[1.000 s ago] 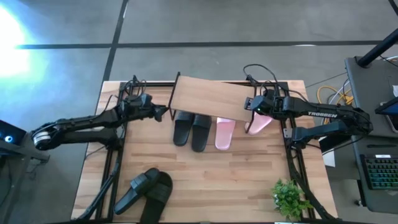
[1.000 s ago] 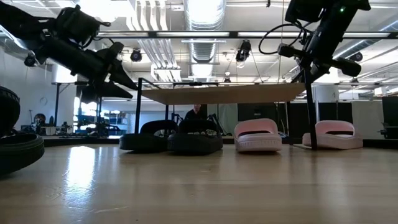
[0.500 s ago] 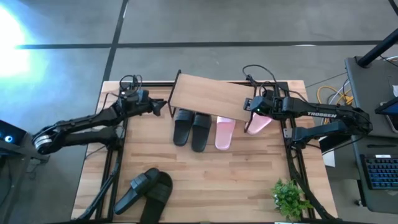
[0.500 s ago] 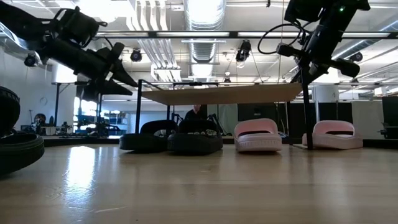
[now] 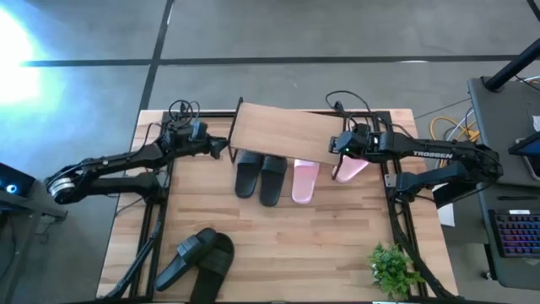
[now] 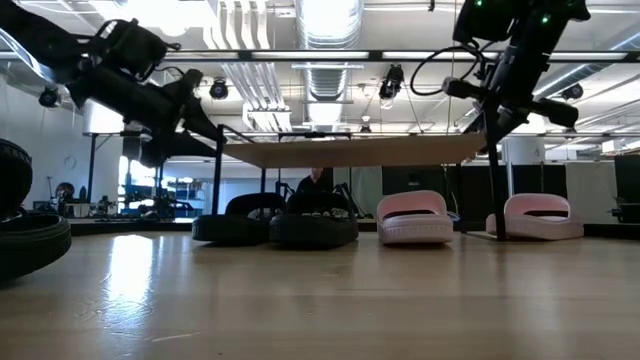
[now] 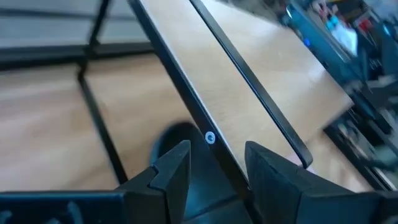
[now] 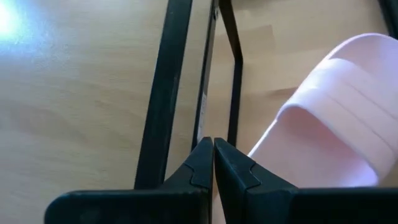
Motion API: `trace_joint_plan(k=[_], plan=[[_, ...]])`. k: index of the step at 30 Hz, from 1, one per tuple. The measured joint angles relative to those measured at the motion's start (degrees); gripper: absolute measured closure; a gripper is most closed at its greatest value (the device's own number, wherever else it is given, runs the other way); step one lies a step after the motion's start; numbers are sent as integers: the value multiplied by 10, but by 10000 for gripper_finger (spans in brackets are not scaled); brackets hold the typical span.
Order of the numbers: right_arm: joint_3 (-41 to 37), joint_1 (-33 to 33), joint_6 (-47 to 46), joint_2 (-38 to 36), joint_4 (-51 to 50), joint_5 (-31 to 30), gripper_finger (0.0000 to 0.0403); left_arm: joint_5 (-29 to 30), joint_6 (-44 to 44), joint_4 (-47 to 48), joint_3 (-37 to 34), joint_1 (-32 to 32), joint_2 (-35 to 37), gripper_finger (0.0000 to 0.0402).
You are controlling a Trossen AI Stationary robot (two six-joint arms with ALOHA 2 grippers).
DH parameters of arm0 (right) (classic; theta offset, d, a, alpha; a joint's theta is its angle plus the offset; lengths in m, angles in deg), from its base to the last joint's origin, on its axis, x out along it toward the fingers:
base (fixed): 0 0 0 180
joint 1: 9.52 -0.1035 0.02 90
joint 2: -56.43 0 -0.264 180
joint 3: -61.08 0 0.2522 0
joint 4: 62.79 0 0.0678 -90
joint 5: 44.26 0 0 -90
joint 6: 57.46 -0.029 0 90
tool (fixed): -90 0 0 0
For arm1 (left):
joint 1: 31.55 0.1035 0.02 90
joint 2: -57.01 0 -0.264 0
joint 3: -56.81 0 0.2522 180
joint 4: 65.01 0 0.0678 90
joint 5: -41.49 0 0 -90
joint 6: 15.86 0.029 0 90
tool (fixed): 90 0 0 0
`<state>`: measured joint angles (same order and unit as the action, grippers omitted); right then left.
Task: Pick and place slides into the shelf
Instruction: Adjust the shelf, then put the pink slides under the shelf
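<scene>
Left pincer [image 5: 221, 150] spread around shelf [image 5: 283, 135] left edge, right pincer [image 5: 335, 145] pressed together at its right edge, shelf on counter [image 5: 278, 228] over black and pink slides [image 5: 278, 176]

One camera is looking straight down on the whole table [image 5: 278, 228]. Another is sitting at tabletop level, facing across it into the room. Each wrist camera is peering closely along the shelf [image 5: 283, 135] edge. All four views are sharing that shelf.
</scene>
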<state>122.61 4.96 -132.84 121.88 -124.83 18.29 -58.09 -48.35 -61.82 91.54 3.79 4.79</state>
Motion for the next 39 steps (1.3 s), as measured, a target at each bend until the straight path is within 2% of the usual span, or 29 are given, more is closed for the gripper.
trace_joint_plan(k=[7,12,20,26,32,34,39], plan=[[1,-6,7,2,16,1,394,-44,-1,111,-9,-16,117,261],[1,-6,9,1,9,-7,394,-61,-10,118,-13,-30,156,261],[31,-27,8,3,-58,-1,394,-73,-17,119,-18,-65,109,261],[95,-74,-39,2,-194,-7,394,-73,-15,96,-18,-72,75,261],[136,-126,-111,2,-335,-20,394,-65,-12,86,-18,-72,73,261],[143,-150,-99,2,-371,4,394,-65,-11,101,-18,-72,86,261],[138,-230,-34,2,-395,121,381,-66,13,176,-17,-72,137,261]])
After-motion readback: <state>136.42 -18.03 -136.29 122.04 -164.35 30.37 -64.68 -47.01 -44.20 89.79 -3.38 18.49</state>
